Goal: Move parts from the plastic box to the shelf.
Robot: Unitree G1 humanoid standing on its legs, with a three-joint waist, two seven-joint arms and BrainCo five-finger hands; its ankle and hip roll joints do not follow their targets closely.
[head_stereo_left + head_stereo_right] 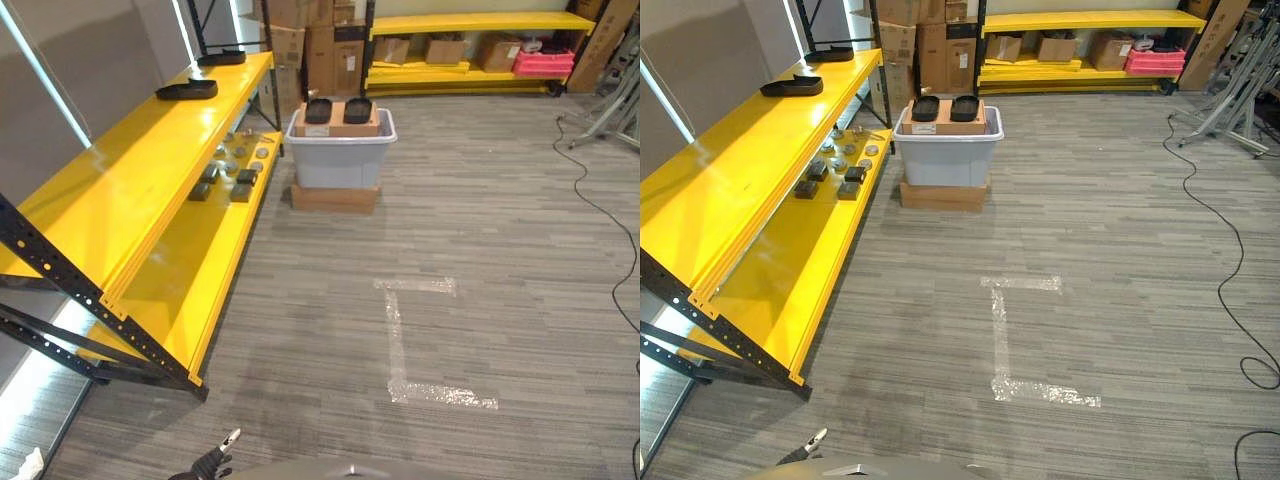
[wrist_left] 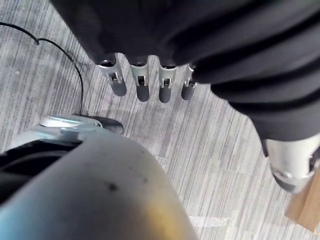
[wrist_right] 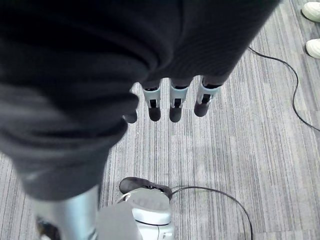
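Facing the plastic box [image 1: 340,160], I hang my left hand [image 2: 145,80] and right hand [image 3: 172,102] empty, fingers straight and relaxed. Two dark parts [image 1: 337,110] sit on cardboard atop the box; beside it, the yellow shelf [image 1: 120,190] already carries several parts [image 1: 228,178]. At least two appear left to move.

A: Both eye views look down and forward from head height, across striped carpet [image 1: 480,230] to a grey plastic box [image 1: 340,155], well ahead of the left hand [image 1: 212,462].

B: They share that box, the yellow shelf [image 1: 750,170] and the tape mark [image 1: 1005,340], slightly offset.

A: Each wrist view looks from very close along its own hand, left hand [image 2: 145,82] and right hand [image 3: 172,102], straight down at carpet.
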